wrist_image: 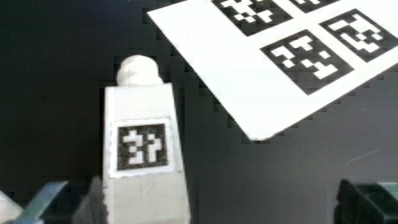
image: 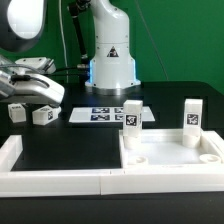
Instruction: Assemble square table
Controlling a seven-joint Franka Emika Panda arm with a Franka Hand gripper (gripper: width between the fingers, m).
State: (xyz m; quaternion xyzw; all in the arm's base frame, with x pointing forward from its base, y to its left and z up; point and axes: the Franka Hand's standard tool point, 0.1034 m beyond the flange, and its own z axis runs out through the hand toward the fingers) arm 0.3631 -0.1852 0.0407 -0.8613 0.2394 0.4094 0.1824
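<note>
In the exterior view my claw [image: 36,92] hung wide open and empty over the surface at that view's left. A loose leg [image: 42,115] lay just below it, beside the marker board [image: 105,113]. The tabletop [image: 170,152] sat well apart at the right, with two upright legs [image: 132,115] in it.

In the wrist view the leg [wrist_image: 143,140] lay between my fingertips [wrist_image: 50,200], its long axis crossing their closing line. It sat nearer one finger, so I judged centring came first.
</note>
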